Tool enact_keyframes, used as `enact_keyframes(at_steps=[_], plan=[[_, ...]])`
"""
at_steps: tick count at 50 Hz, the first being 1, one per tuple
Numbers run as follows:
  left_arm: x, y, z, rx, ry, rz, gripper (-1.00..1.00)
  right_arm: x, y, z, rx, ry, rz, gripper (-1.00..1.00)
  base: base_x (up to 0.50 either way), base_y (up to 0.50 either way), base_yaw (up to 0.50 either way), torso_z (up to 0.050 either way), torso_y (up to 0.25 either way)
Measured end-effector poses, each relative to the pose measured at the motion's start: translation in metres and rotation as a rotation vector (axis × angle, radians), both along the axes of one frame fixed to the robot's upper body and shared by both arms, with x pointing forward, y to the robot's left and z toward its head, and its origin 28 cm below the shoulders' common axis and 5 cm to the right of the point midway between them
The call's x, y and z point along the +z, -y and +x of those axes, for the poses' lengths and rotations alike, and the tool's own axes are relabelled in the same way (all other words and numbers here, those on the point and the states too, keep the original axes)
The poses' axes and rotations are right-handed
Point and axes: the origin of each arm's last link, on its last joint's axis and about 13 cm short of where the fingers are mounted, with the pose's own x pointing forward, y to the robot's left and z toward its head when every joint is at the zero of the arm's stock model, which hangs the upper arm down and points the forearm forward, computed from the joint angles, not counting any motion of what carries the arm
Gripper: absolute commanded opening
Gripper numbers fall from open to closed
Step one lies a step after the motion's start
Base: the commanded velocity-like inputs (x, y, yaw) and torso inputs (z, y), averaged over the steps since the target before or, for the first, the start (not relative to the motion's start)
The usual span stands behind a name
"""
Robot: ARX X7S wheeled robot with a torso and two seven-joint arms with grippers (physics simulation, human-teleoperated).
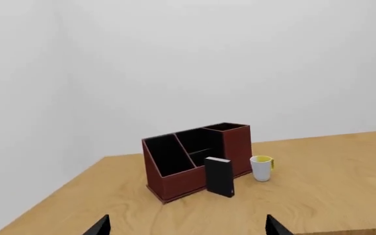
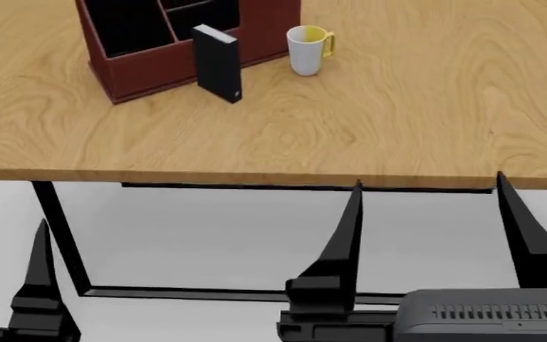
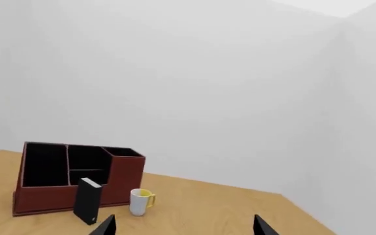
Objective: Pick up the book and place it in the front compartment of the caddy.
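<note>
- Black book (image 2: pixel 217 63) stands upright on wood table (image 2: pixel 397 121), just in front of the red caddy (image 2: pixel 150 75), outside its cells.
- White-and-yellow mug (image 2: pixel 307 50) near the book, beside the caddy's end.
- Front compartment (image 3: pixel 87 174) shows in the right wrist view — head view crops the caddy's back.
- Right gripper (image 2: pixel 435 235) and left gripper (image 1: pixel 184 226) both spread wide, holding nothing, short of the table edge.

On the table (image 2: pixel 397 121) we see the book (image 2: pixel 217 63) upright before the caddy (image 2: pixel 140 71), the mug (image 2: pixel 307 50) to its right.
</note>
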Motion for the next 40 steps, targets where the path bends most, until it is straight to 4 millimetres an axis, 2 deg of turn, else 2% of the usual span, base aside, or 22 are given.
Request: enact_keyframes(at_steps=[40], plan=[[0.0017,-0.0009,-0.003,0.005,-0.009,0.004,1.0,0.003,0.0024,-0.0025,-0.025,-0.013,-0.021,1.0,0.39,0.1,0.0,0.0,0.001]])
